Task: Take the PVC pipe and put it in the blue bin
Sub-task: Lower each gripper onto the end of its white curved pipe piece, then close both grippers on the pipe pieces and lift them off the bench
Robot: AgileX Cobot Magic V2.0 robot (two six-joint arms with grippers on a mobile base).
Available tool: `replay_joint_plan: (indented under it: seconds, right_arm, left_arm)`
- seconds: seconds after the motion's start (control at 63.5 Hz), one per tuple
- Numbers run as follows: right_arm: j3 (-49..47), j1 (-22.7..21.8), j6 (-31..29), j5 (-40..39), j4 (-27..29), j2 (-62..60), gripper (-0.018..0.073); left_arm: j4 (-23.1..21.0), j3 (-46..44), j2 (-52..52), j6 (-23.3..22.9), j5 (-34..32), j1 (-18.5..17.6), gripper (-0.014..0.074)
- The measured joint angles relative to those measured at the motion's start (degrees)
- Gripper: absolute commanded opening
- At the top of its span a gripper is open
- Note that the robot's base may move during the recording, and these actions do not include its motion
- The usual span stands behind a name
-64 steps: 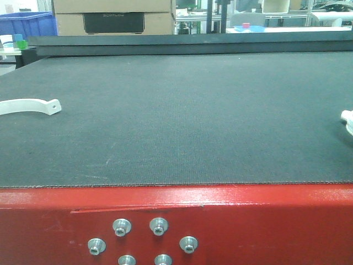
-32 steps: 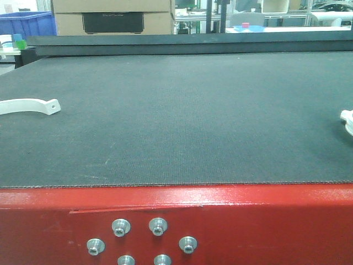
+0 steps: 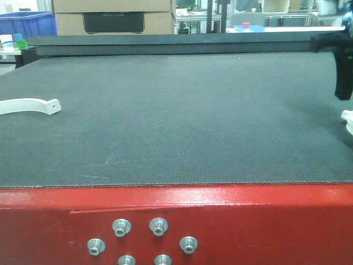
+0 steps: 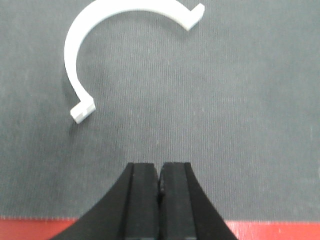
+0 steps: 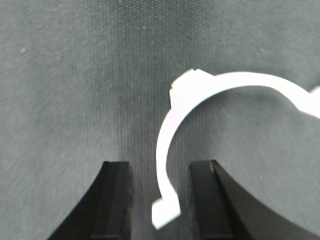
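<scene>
At the bench's (image 3: 182,121) right edge, the right arm (image 3: 343,69) is coming into view, absent a moment ago. Its fingers (image 5: 115,200) are hanging spread either side of the PVC pipe piece's (image 5: 167,125) tip (not yet gripping), so a grasp seems near. Left fingers (image 4: 145,200) are sitting pressed together.

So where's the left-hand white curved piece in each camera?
Front view: the white curved piece lies far left on the dark mat.
Left wrist: the piece is top left, ahead of the left gripper.
Right wrist: not in it; that looks like another white piece.
Shared landmark: the dark mat.
</scene>
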Motion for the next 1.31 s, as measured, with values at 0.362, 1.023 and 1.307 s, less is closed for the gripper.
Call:
replay_joint_plan:
  seconds: [0.362,1.023,1.307]
  right_arm:
    - [-0.08,0.00,-0.31,1.44,-0.11,3.91,0.0055]
    - [-0.08,0.13,-0.48,1.24,0.04,7.08,0.0052]
    - [-0.36,0.13,-0.48,1.24,0.15,7.17,-0.0167]
  left_arm:
    - [0.00,0.00,0.00,0.00,1.20,0.00,-0.0111]
    - [0.00,0.00,0.00,0.00,1.20,0.00,-0.0111]
    - [-0.11,-0.75,0.00,-4.70,2.05,0.86,-0.0111]
